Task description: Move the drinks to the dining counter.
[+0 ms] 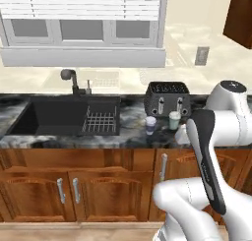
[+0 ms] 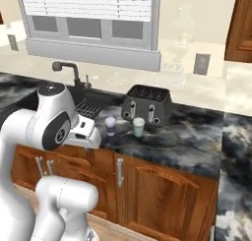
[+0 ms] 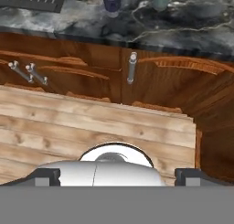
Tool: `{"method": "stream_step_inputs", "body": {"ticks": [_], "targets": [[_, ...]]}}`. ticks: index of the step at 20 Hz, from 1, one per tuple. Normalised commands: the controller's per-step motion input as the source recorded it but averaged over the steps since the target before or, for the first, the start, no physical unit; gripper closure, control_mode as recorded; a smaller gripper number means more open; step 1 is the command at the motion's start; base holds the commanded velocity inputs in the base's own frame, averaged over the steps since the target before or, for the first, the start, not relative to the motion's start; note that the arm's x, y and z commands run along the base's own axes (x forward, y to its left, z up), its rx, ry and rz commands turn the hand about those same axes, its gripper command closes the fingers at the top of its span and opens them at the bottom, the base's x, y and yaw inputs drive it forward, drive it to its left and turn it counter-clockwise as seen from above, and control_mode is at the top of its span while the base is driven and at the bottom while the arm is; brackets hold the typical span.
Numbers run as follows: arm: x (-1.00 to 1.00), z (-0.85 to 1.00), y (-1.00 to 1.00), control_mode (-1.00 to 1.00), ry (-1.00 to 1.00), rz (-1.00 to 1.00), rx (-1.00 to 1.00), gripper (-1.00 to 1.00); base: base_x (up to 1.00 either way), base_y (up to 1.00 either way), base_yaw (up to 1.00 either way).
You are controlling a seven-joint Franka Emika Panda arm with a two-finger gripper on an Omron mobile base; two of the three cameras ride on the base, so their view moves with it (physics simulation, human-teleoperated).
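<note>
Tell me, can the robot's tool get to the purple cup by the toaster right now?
Probably yes. The purple cup stands near the counter's front edge, apart from the green cup, with nothing in front of it. The tool sits above counter height, facing down in front of the cabinets, so it need not rise first.

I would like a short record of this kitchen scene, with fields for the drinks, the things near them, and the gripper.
purple-blue cup: upright on the counter, in front of the toaster, white lid on
pale green cup: upright, to the right of the purple-blue cup, apart from it
toaster: dark grey, behind both cups
sink: black basin left of the cups, with a rack inside
counter: black marble with grey-white veins, over wooden cabinets
gripper: fingertips wide apart, holding nothing, facing the cabinet doors and floor below the cups
</note>
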Motion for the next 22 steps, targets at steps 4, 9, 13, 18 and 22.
{"method": "stream_step_inputs", "body": {"ticks": [4,9,13,18,22], "targets": [[0.0,0.0,0.0,1.0,0.0,0.0,0.0,-1.0,1.0,-0.4,0.01],[0.0,0.0,0.0,1.0,0.0,0.0,0.0,-1.0,1.0,-0.16,-0.04],[0.0,0.0,0.0,1.0,0.0,0.0,0.0,-1.0,1.0,0.09,-0.13],[0.0,0.0,0.0,1.0,0.0,0.0,0.0,-1.0,0.99,0.04,-0.14],[0.0,0.0,0.0,1.0,0.0,0.0,0.0,-1.0,0.9,0.0,-0.28]]}}
